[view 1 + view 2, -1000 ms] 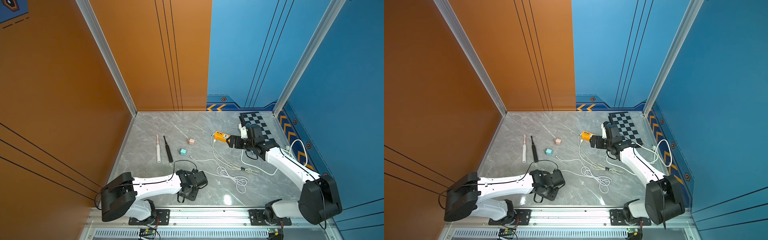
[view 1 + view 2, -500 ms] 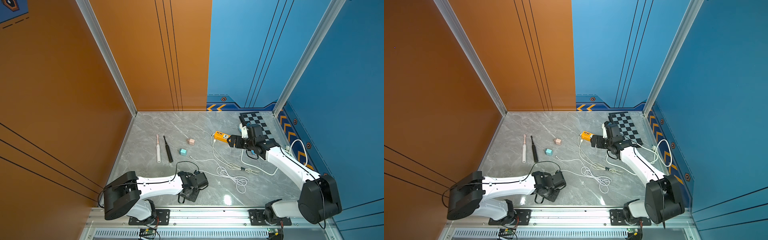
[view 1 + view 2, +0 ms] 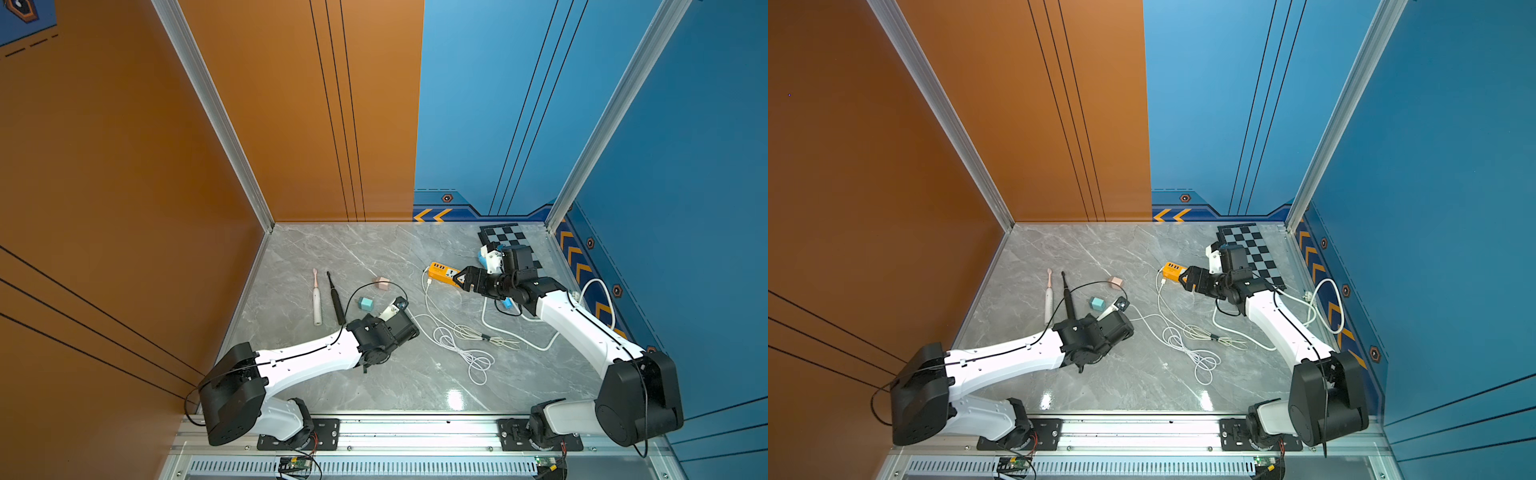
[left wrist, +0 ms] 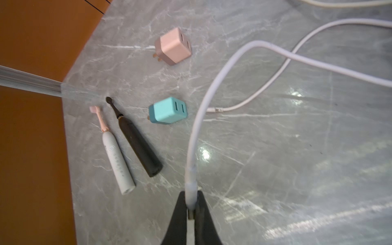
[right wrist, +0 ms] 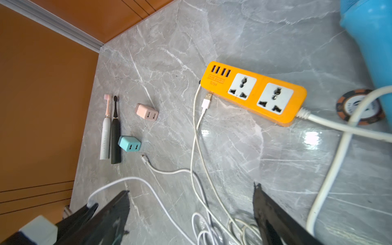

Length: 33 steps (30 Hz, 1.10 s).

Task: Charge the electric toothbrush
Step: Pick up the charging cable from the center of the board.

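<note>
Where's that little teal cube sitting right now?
In both top views the teal charger lies on the robot's left side, between the black toothbrush and the pink charger, touching neither.

The grey marbled table (image 3: 374, 257) is carrying everything. Near its left edge a white toothbrush (image 3: 316, 297) and a black toothbrush (image 3: 336, 299) are lying side by side, heads pointing toward the back wall. A teal adapter (image 3: 366, 304) is sitting just right of them, and a pink adapter (image 3: 381, 283) is lying apart behind it. Further right an orange strip (image 3: 444, 274) is lying flat, sockets up, its thick cord (image 5: 331, 124) running just beside a chip (image 5: 343, 108). A USB plug (image 5: 206, 101) is resting just beside the strip. Thin white cables (image 3: 469, 349) are lying in loose coils mid-table. A checkerboard (image 3: 505, 237) is lying in the far right corner.
</note>
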Available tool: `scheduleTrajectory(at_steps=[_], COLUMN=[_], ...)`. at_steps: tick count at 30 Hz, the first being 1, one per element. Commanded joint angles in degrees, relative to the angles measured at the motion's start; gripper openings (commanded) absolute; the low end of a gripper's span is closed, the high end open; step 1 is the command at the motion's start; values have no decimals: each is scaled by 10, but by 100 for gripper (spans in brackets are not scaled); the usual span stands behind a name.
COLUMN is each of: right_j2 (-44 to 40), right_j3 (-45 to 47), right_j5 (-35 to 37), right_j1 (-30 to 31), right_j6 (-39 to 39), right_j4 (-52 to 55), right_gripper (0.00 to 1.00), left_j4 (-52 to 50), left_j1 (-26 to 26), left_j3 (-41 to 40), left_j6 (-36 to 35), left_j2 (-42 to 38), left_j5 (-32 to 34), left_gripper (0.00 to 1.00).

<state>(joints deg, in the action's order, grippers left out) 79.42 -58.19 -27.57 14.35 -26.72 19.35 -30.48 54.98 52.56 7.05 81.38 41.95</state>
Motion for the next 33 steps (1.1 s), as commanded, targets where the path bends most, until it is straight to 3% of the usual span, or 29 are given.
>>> scheduleTrajectory(at_steps=[1, 6, 9, 11, 16, 26, 33], right_j2=[-4, 5, 19, 30, 63, 80, 100], right_j3=[-31, -59, -88, -103, -128, -142, -130], right_j5=[-90, -155, -180, -200, -236, -214, -194], right_j1=[7, 29, 53, 64, 93, 131, 131], right_j6=[30, 51, 61, 62, 33, -61, -205], right_j4=[54, 68, 74, 68, 44, -32, -136], right_gripper=[92, 91, 91, 91, 83, 60, 54], left_j4=[106, 280, 311, 332, 332, 340, 383], left_j1=[-17, -35, -60, -95, -147, -150, -135], left_j3=[11, -38, -61, -66, -38, 2, 10], left_j6=[-193, -392, -535, -591, -630, -671, -698], left_j2=[4, -69, -102, -115, -128, -91, -75], left_j5=[60, -85, -206, -256, -371, -410, -388], left_gripper=[0, 0, 0, 0, 0, 0, 0])
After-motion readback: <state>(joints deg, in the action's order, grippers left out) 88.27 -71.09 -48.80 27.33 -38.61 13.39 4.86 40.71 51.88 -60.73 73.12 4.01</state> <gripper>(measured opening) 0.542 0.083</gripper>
